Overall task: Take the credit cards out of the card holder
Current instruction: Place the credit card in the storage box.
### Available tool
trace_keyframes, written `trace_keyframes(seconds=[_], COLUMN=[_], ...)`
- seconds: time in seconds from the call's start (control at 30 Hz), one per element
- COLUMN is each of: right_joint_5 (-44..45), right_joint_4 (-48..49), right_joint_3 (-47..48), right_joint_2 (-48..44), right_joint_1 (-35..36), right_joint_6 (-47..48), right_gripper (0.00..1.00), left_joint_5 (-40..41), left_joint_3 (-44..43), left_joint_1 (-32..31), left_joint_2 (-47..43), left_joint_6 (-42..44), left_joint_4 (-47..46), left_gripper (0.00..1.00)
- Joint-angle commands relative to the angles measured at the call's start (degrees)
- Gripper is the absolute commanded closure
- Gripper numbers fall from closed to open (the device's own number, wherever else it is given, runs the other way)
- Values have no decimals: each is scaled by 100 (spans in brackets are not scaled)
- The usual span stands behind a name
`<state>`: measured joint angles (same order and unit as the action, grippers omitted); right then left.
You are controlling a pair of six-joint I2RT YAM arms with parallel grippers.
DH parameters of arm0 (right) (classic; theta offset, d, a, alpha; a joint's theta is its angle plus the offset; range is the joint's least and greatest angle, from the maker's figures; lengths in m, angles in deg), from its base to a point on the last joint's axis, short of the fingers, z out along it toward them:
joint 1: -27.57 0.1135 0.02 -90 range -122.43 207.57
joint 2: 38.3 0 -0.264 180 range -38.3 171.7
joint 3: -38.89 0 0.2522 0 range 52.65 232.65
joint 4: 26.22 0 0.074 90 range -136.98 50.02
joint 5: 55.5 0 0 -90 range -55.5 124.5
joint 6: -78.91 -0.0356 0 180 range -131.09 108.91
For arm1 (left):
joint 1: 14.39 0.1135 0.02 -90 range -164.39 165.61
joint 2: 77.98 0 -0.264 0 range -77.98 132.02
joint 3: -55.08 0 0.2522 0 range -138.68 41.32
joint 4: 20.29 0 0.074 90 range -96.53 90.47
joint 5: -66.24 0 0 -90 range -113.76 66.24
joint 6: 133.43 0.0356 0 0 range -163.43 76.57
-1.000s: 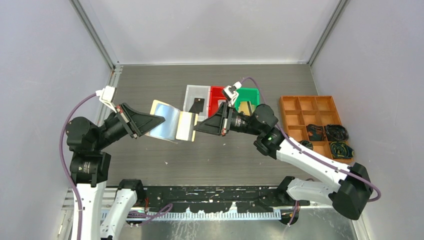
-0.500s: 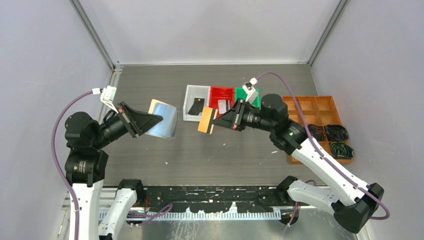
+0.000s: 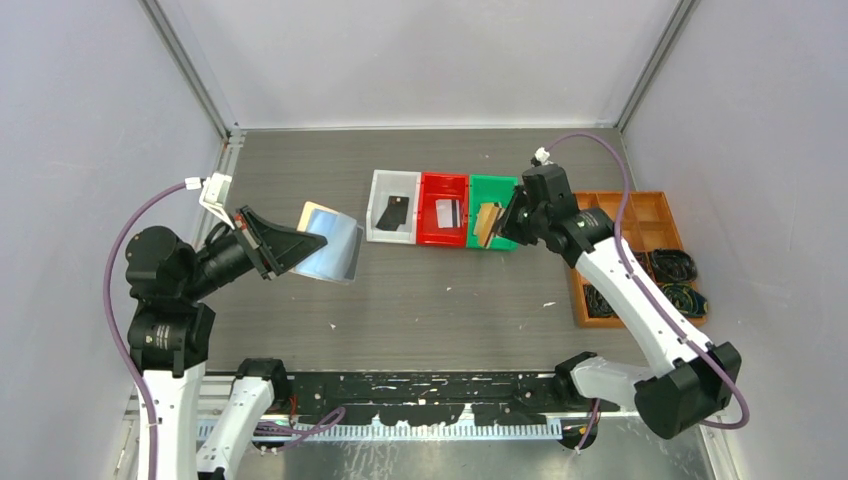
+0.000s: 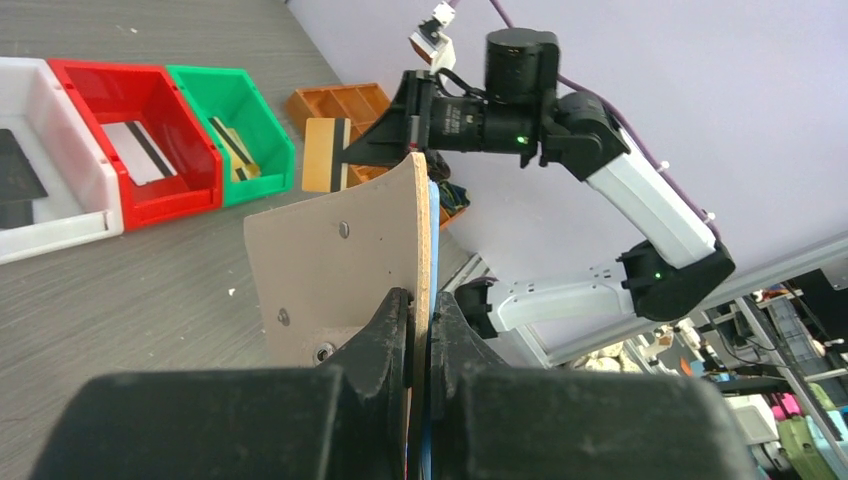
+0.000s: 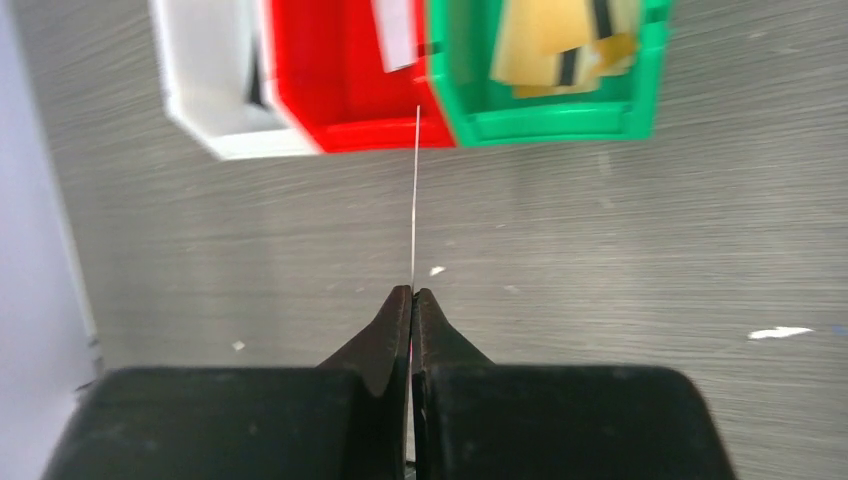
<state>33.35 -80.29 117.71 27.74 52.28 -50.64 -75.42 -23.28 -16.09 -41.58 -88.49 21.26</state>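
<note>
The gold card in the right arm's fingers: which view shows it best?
The left wrist view: the gold card faces it, showing its flat side and dark stripe. The top external view shows it small and tilted at the green bin. The right wrist view sees only its thin edge.

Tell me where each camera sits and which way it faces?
Top external: above, behind, looking down on the table; left arm, right arm show.
Left wrist: faces across to the right arm; left pincer clamps the card holder.
Right wrist: looks down at the green bin; right pincer pinches a card edge-on.
All share the red bin.
</note>
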Motion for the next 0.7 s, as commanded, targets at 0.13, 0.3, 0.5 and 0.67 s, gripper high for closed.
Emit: trace_keyframes(seconds=[0.13, 0.3, 0.5, 0.67], right_joint_5=[1247, 1139, 705, 464], right_joint_4=[-141, 56, 209, 275], right_joint_3=[702, 1216, 1740, 1882], right_joint_2=[826, 1794, 2941, 3459], right_joint_1=[-382, -593, -650, -660], right_joint_6=[760, 975, 1137, 1186], right_gripper=[100, 99, 100, 99], left_joint_5=[-238, -308, -384, -433], left_joint_3=[-190, -170, -146, -123], left_joint_1=[34, 29, 33, 29], left_joint_2=[-98, -89, -114, -147], left_joint_6=[-305, -462, -597, -642], left_joint_4=[-607, -768, -849, -905], left_gripper=[100, 100, 100, 100])
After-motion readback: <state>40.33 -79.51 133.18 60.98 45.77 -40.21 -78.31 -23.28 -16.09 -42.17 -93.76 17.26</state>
